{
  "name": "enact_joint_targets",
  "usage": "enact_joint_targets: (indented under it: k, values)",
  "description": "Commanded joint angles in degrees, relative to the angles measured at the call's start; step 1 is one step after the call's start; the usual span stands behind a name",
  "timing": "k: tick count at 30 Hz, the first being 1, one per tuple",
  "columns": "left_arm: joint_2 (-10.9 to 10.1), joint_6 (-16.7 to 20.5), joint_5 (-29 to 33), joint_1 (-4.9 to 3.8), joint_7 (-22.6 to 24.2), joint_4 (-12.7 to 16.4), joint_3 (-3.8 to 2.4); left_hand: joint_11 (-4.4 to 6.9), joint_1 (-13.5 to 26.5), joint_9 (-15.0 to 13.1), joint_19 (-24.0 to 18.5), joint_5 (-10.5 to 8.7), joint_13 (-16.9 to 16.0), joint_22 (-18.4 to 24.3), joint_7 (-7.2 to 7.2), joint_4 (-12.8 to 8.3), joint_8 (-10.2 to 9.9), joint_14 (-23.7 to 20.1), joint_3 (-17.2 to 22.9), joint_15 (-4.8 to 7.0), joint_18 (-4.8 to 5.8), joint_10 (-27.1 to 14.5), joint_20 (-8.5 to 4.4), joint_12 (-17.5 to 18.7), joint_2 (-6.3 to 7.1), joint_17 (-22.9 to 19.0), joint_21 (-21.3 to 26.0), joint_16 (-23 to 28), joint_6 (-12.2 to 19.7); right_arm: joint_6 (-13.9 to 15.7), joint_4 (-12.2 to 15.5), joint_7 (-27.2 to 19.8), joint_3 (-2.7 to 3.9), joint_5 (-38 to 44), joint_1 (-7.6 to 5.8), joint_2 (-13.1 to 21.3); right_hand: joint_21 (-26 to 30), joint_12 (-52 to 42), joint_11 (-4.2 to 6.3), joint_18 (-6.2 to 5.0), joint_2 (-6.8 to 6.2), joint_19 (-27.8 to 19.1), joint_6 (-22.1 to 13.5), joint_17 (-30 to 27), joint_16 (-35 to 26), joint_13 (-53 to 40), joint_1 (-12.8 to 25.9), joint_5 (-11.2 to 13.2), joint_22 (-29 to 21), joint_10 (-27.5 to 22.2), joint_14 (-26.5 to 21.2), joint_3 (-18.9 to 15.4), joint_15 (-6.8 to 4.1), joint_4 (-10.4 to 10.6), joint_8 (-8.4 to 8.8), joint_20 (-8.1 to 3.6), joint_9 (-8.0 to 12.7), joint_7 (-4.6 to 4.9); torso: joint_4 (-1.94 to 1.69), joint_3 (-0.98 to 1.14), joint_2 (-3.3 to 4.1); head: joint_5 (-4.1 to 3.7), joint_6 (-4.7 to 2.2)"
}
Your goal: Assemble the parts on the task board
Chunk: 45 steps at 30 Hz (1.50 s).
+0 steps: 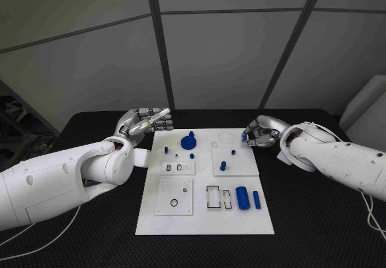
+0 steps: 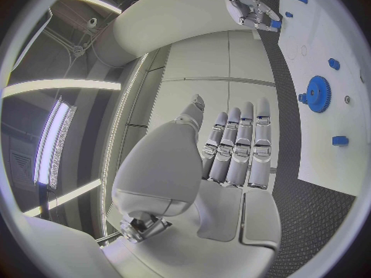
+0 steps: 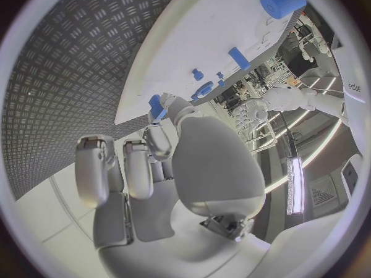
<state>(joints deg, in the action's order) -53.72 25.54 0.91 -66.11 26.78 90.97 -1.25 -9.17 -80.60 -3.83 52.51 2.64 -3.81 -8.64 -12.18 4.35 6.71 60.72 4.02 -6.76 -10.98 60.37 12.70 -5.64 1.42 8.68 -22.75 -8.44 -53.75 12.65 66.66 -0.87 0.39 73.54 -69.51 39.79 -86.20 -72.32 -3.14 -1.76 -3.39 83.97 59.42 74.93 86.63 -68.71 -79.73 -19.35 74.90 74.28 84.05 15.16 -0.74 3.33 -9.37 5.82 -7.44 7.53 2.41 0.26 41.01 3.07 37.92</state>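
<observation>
The white task board [image 1: 205,220] lies mid-table. A blue gear [image 1: 188,142] stands on its far part, also in the left wrist view [image 2: 317,94]. Small blue pegs [image 1: 223,165] stand near the middle, and a thick blue cylinder [image 1: 242,197] and a thin blue rod [image 1: 256,199] lie at the near right. My left hand [image 1: 145,121] hovers at the board's far left corner, fingers stretched out, holding nothing [image 2: 232,154]. My right hand [image 1: 259,133] hovers at the far right corner, fingers curled, pinching a small blue part [image 3: 157,107] at its fingertips.
Square white inset plates with slots and holes [image 1: 174,196] sit on the board's left half, and a slotted holder [image 1: 214,197] lies beside the cylinder. Black ribbed table [image 1: 322,223] surrounds the board. A grey panelled wall stands behind the table.
</observation>
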Motion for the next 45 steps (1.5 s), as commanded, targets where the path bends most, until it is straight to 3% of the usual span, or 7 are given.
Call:
enact_joint_targets:
  k: [1, 13, 16, 21, 25, 32, 45]
  values:
    - [-0.03, -0.66, -0.39, -0.07, 0.24, 0.06, -0.05, -0.19, -0.13, 0.02, 0.18, 0.23, -0.02, 0.08, -0.04, -0.34, -0.38, 0.15, 0.06, -0.21, 0.54, 0.3, 0.21, 0.19, -0.53, 0.08, 0.33, 0.11, -0.24, 2.38, 3.04, 2.46, 0.08, 0.34, -0.19, 0.73, -0.36, 0.14, 0.41, 0.11, 0.55, 0.69, 0.35, 8.73, 0.22, 0.21, 0.02, 0.3, 8.51, -0.01, 4.49, 0.47, -0.39, -0.01, -0.12, -0.34, -0.46, -0.03, 0.0, -0.05, -0.03, 0.0, -0.03]
    - [0.12, -0.75, -0.39, -0.07, 0.15, 0.08, -0.05, -0.19, -0.18, 0.02, 0.19, 0.23, -0.02, 0.09, -0.03, -0.41, -0.41, 0.17, 0.11, -0.21, 0.54, 0.33, 0.21, 0.22, -0.59, 0.1, 0.34, 0.14, -0.27, 2.17, 15.85, 8.18, 0.14, 4.81, -0.56, -0.54, -0.31, 0.68, 0.33, 0.1, 0.65, 0.63, -0.19, 8.65, 0.16, 0.7, -0.17, 0.22, 8.45, -0.35, 4.47, 1.07, -0.37, -0.25, 0.07, -0.41, -0.36, 0.11, -0.11, 0.0, 0.01, 0.33, 0.22]
    - [0.2, -0.8, -0.39, -0.07, 0.13, 0.06, -0.05, -0.19, -0.18, 0.02, 0.19, 0.23, -0.02, 0.09, -0.03, -0.41, -0.41, 0.17, 0.11, -0.21, 0.54, 0.33, 0.21, 0.22, -0.59, 0.1, 0.34, 0.14, -0.27, 2.13, 17.08, 9.26, 0.15, 6.28, -0.57, -2.09, -0.31, 0.74, 0.32, 0.09, 0.72, 0.62, -0.21, 8.67, 0.17, 0.74, -0.23, 0.21, 8.43, -0.38, 4.47, 1.2, -0.36, -0.29, 0.07, -0.41, -0.36, 0.12, -0.16, 0.01, 0.06, 0.37, 0.3]
    - [0.31, -0.84, -0.39, -0.07, 0.12, 0.05, -0.05, -0.19, -0.18, 0.02, 0.19, 0.23, -0.02, 0.09, -0.03, -0.41, -0.41, 0.17, 0.11, -0.21, 0.54, 0.33, 0.21, 0.22, -0.59, 0.1, 0.34, 0.14, -0.27, 1.66, 16.93, 11.51, 0.11, 7.3, -0.57, -5.59, -0.29, 0.77, 0.29, 0.09, 0.86, 0.6, -0.25, 8.58, 0.11, 0.74, -0.28, -0.03, 8.42, -0.35, 4.45, 1.48, -0.34, -0.35, 0.06, -0.41, -0.36, 0.15, -0.19, -0.08, 0.12, 0.61, 0.46]
    - [0.32, -0.83, -0.39, -0.07, 0.12, 0.04, -0.05, -0.19, -0.18, 0.02, 0.19, 0.23, -0.02, 0.09, -0.03, -0.41, -0.41, 0.17, 0.11, -0.21, 0.54, 0.33, 0.21, 0.22, -0.59, 0.1, 0.34, 0.14, -0.27, 0.78, 16.57, 13.23, 0.07, 7.76, -0.55, -7.67, -0.27, 0.88, 0.25, 0.08, 0.84, 0.57, -0.33, 8.47, 0.05, 0.83, -0.18, -0.3, 8.38, -0.41, 4.43, 1.62, -0.32, -0.34, 0.06, -0.41, -0.36, 0.2, -0.25, -0.01, 0.2, 0.88, 0.74]
    - [0.26, -0.76, -0.39, -0.08, 0.16, 0.02, -0.05, -0.19, -0.18, 0.02, 0.19, 0.23, -0.02, 0.09, -0.03, -0.41, -0.41, 0.17, 0.11, -0.21, 0.54, 0.33, 0.21, 0.22, -0.59, 0.1, 0.34, 0.14, -0.27, -0.35, 15.81, 15.5, -0.06, 8.23, -0.42, -10.34, -0.26, 0.96, 0.2, 0.08, 0.7, 0.55, -0.41, 8.37, -0.01, 0.9, 0.02, -0.42, 8.36, -0.45, 4.4, 1.63, -0.3, -0.3, 0.08, -0.4, -0.34, 0.26, -0.05, -0.02, 0.09, 1.41, 1.19]
    - [0.49, -0.78, -0.39, -0.09, 0.19, -0.06, -0.05, -0.19, -0.18, 0.02, 0.19, 0.23, -0.02, 0.09, -0.03, -0.41, -0.41, 0.17, 0.11, -0.21, 0.54, 0.33, 0.21, 0.22, -0.59, 0.1, 0.34, 0.14, -0.27, -1.83, 15.63, 17.77, -2.6, 9.02, -0.24, -13.27, -0.26, 1.01, 0.15, 0.08, 0.54, 0.56, -0.51, 8.38, -0.01, 0.93, 0.36, -0.44, 8.37, -0.46, 4.4, 1.62, -0.26, -0.18, 0.1, -0.37, -0.33, 0.3, -0.07, 0.01, 0.08, 1.79, 1.65]
